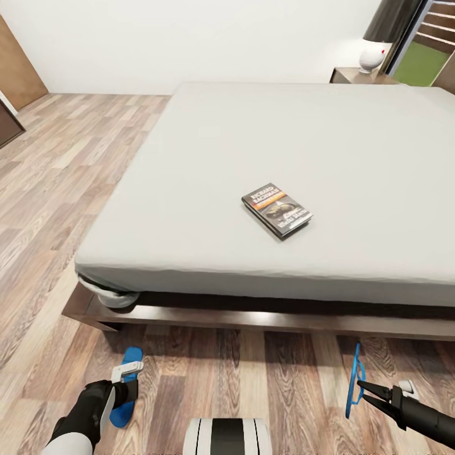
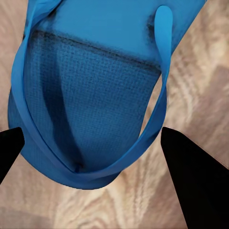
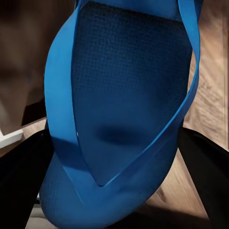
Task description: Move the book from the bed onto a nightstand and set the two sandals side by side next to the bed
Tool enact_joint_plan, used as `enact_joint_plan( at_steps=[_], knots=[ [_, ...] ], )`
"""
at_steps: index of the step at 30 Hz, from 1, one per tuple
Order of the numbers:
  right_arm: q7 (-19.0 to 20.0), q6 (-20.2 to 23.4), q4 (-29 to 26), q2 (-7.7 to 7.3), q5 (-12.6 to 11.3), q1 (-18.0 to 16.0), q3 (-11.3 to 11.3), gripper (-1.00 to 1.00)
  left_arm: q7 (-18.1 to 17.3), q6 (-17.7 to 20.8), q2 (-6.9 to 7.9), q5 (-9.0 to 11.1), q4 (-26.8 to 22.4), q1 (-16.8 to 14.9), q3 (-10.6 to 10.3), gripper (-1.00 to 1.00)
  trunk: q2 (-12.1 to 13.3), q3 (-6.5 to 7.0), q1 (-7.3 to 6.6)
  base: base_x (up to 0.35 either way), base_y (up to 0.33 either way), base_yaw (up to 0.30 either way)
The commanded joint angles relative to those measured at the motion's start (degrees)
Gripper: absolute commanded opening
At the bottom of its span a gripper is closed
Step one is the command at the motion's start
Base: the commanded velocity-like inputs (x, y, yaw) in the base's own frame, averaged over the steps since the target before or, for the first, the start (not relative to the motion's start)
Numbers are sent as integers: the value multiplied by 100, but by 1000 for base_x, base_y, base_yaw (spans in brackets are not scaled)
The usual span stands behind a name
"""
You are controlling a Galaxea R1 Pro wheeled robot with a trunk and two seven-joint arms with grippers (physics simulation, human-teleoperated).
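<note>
The book (image 1: 277, 210), dark with an orange band, lies flat on the pale grey mattress of the bed (image 1: 208, 145), near its front edge. One blue sandal (image 1: 132, 358) is held up off the floor in front of the bed's left corner. My left gripper (image 1: 125, 387) is shut on it, with its fingers (image 2: 195, 181) on either side of the sandal (image 2: 90, 95). The other sandal (image 1: 353, 378) stands on edge off the floor at the right, and my right gripper (image 1: 365, 390) is shut on it. In the right wrist view this sandal (image 3: 124, 95) sits between the dark fingers (image 3: 207, 176).
A nightstand (image 1: 352, 76) with a white lamp (image 1: 371, 55) stands at the far right corner of the bed. A brown door (image 1: 18, 63) is at the far left. Wood plank floor (image 1: 57, 189) runs along the bed's left side and front.
</note>
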Motion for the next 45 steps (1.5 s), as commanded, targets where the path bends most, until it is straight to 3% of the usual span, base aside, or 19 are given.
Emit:
enact_joint_plan(
  at_steps=[1, 16, 22, 30, 45],
  knots=[
    [5, 39, 1, -2, -26, -3, -4, -100, -52, 21, -9, -58, -14, -5, 45, -100, -3, -27, 1, 0, 0, 0],
    [5, 39, 1, -1, -26, -3, -3, -100, -52, 21, -9, -49, -14, -5, 45, -100, -23, -359, 40, 0, 0, 0],
    [6, 39, 1, -1, -26, -3, -4, -100, -52, 21, -9, -49, -14, -5, 45, -100, -23, -359, 40, 0, 0, 0],
    [6, 39, 1, -1, -26, -3, -3, -100, -52, 21, -9, -49, -14, -5, 45, -100, -34, -536, 61, 0, 0, 0],
    [37, 38, 1, -1, -31, -3, -3, -100, -52, 21, -9, -49, -14, -5, 45, -100, -34, -536, 61, 0, 0, 0]
  ],
)
